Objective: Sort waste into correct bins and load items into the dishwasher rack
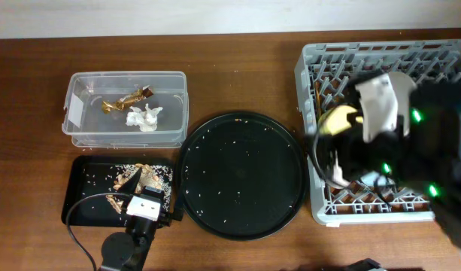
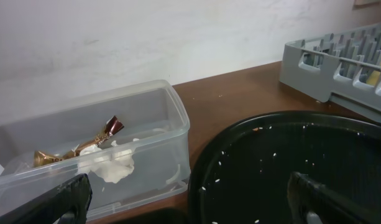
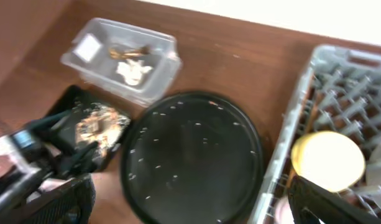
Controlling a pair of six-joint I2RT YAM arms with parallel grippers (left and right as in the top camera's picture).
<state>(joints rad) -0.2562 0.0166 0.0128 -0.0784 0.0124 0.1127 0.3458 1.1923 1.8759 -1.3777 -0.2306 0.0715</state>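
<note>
The crinkled gold-brown wrapper (image 1: 128,98) (image 2: 72,149) and the crumpled white tissue (image 1: 144,117) (image 2: 112,168) lie in the clear tub (image 1: 72,128) (image 2: 178,124). Brownish food scraps with rice (image 1: 140,177) (image 3: 97,124) lie in the shallow black rectangular tray (image 1: 76,203). My left gripper (image 2: 190,202) is open and empty, low over that tray's near side. A yellow bowl (image 1: 337,119) (image 3: 327,160) stands in the grey dishwasher rack (image 1: 320,60) (image 3: 308,81). My right gripper (image 3: 190,199) is open and empty, above the rack's left side. A pinkish blur (image 3: 282,209) shows in the rack. Plate, blue cup and chopsticks are hidden.
A large round black tray (image 1: 238,177) (image 2: 289,149) dotted with rice grains lies between the bins and the rack. My right arm (image 1: 380,113) covers much of the rack from overhead. Bare wooden table runs along the back.
</note>
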